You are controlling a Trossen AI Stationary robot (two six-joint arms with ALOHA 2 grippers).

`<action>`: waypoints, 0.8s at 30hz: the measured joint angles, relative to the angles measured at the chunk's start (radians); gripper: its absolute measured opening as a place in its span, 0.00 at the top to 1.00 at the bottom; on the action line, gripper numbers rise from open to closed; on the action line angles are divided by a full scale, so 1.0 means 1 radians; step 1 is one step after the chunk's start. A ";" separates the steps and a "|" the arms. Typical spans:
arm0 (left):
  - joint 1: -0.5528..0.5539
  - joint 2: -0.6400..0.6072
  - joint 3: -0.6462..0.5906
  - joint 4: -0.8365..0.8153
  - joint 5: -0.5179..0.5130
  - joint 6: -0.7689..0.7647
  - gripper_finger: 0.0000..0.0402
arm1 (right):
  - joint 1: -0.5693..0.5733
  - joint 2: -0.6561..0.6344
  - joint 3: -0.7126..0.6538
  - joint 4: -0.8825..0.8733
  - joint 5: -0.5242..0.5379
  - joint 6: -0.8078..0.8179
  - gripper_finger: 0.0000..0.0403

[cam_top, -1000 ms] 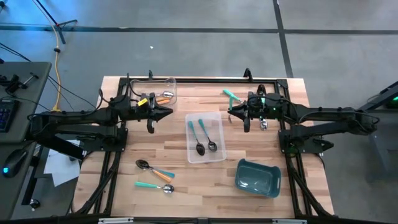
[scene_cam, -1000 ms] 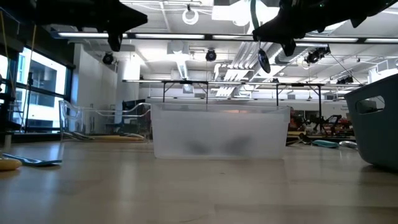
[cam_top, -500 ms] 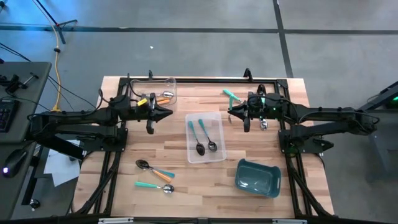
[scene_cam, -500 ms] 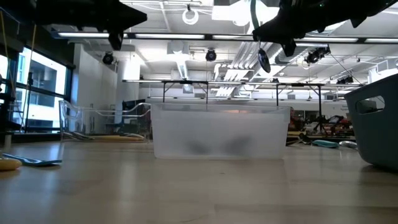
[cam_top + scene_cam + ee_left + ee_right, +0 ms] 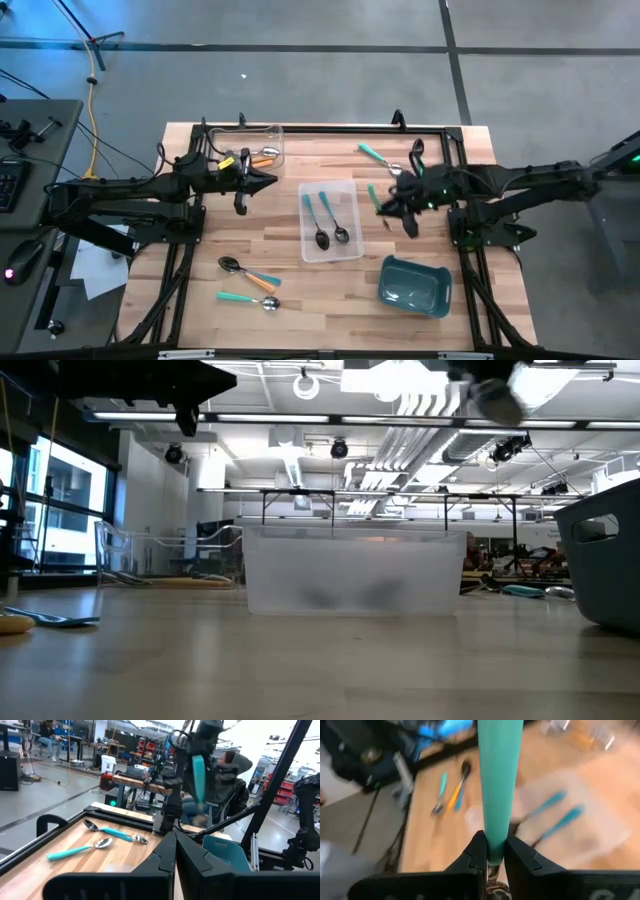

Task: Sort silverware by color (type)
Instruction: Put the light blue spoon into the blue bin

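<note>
Right of centre in the high view, my right gripper has swung down from where it hung a second ago near the table's upper edge, and now sits between the middle clear tray and the teal bin. Its fingers are clamped on a green-handled spoon, the handle standing straight up between them in the wrist view. That carries the spoon away from the two spoons left at the upper right, so I judge a drop-off is next, though where I can't say. My left gripper has not moved, fingers together and empty, beside the upper-left tray. Two teal spoons lie in the middle tray.
</note>
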 joint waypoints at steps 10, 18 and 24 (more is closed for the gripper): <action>0.000 0.000 0.000 0.019 0.025 -0.016 1.00 | 0.347 0.069 -0.011 -0.141 -0.005 0.435 0.94; 0.001 0.000 0.000 0.023 0.028 -0.019 1.00 | 0.537 0.177 -0.037 -0.248 -0.033 0.763 0.94; 0.000 0.000 0.000 0.023 0.029 -0.029 1.00 | 0.576 0.307 -0.037 -0.259 -0.104 0.855 0.94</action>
